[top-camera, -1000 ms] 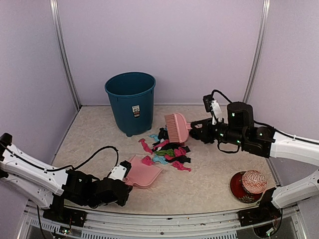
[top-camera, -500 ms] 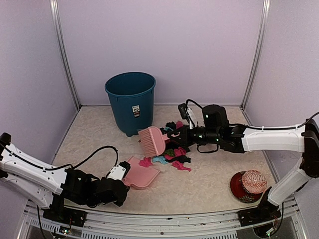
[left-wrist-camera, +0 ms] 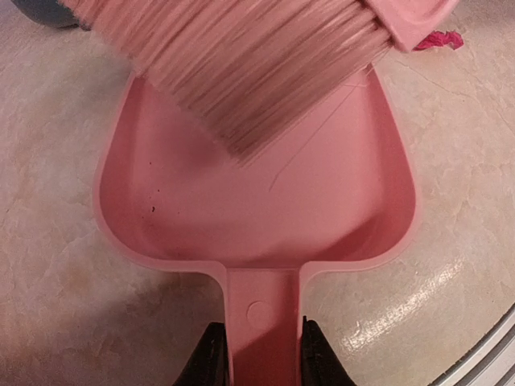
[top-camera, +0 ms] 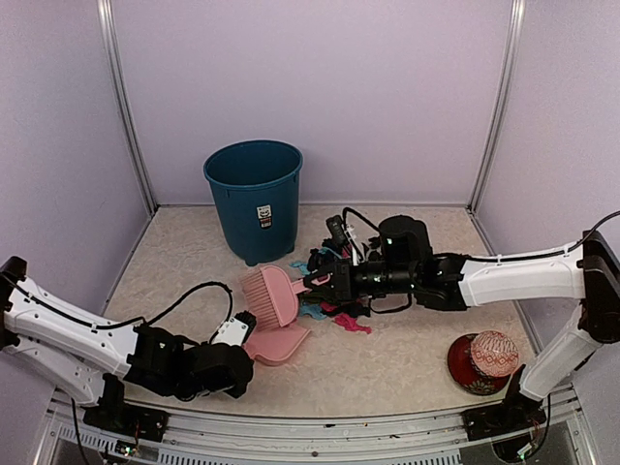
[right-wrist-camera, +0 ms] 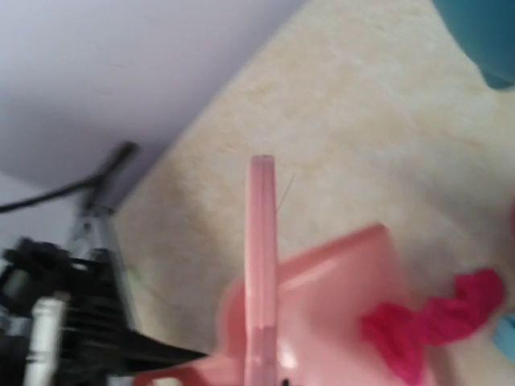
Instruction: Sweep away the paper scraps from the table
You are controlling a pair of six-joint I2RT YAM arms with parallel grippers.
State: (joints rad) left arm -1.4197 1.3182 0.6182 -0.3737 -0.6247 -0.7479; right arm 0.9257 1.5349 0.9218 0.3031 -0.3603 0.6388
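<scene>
While the left end effector [left-wrist-camera: 263,355] pinches the dustpan [left-wrist-camera: 257,213] handle, the right end effector [top-camera: 325,282] clamps the brush [top-camera: 268,295].

Plain lilac walls [top-camera: 310,87], metal corner rails [top-camera: 124,116].

One of most things, two grippers, scraps beyond a sure count

On my one wide beige marbled table [top-camera: 407,358] I count one round teal plastic bin [top-camera: 254,199], one pale pink plastic dustpan [left-wrist-camera: 257,201], one pale pink plastic brush [top-camera: 269,295] with long bristles, one red patterned ball [top-camera: 494,353] and one dark red round dish [top-camera: 460,364]. The wrinkly paper scraps [top-camera: 351,323] are bunched, overlapping and partly hidden by my arm, so I cannot give their number. Several show, in magenta, black, light blue and green. My grippers make two: left gripper [left-wrist-camera: 257,354] and right gripper [top-camera: 325,281].
</scene>
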